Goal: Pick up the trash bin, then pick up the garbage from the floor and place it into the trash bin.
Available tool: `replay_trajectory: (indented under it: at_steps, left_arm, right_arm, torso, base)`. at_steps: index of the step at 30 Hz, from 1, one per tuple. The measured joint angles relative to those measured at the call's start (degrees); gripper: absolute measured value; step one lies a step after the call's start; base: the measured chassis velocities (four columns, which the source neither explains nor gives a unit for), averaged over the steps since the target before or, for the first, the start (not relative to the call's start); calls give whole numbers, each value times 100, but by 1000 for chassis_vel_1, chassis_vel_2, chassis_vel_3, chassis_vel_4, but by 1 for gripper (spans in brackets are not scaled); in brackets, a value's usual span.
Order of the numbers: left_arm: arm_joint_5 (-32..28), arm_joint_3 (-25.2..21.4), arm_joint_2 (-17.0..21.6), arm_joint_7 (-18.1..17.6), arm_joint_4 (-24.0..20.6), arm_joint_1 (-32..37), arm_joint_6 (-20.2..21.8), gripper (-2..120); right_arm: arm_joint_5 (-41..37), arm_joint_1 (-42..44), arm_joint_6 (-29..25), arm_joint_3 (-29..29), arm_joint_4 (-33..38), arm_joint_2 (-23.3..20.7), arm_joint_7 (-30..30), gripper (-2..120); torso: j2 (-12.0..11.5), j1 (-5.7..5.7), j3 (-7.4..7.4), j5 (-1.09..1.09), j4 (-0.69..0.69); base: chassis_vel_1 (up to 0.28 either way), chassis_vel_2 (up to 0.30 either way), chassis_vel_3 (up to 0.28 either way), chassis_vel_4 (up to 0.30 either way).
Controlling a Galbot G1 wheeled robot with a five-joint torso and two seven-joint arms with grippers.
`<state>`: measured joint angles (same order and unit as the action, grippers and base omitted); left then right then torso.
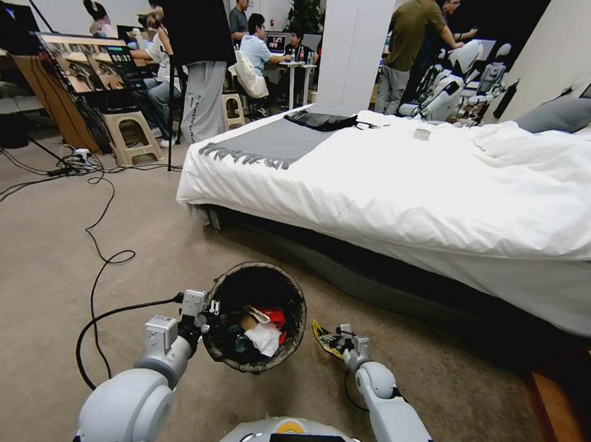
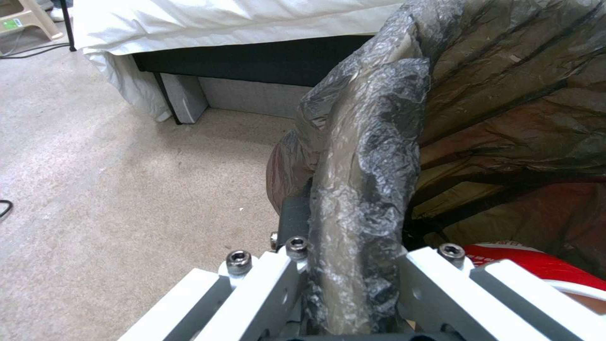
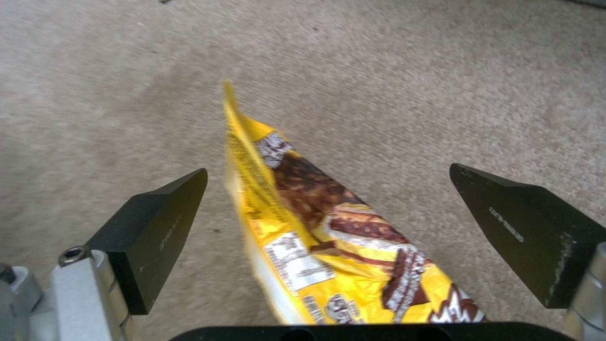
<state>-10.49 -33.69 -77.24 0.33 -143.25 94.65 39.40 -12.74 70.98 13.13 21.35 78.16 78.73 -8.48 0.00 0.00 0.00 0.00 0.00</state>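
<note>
The right pincer (image 3: 328, 222) stands wide open, the yellow snack wrapper (image 3: 316, 237) lying loose between its fingers over bare carpet (image 3: 410, 71), with free floor on every side. Just left of it, the left pincer (image 2: 353, 284) is clamped on the bag-lined rim of the trash bin (image 1: 258, 292). Inside lie a red-and-white cup (image 1: 271, 315) and white tissue (image 1: 264, 337). Beyond both, the bed (image 1: 411, 188) edge bounds the floor.
</note>
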Motion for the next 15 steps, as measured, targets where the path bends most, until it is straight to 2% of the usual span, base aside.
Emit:
replay_trajectory:
  at_steps: [15]
  left_arm:
    - [-5,2,-8,8,1,-15,-2,1]
  right_arm:
    - [164,-228,-182,-5,-658,125,-6,100]
  torso:
    - [0,0,0,0,0]
  base:
    - [0,0,0,0]
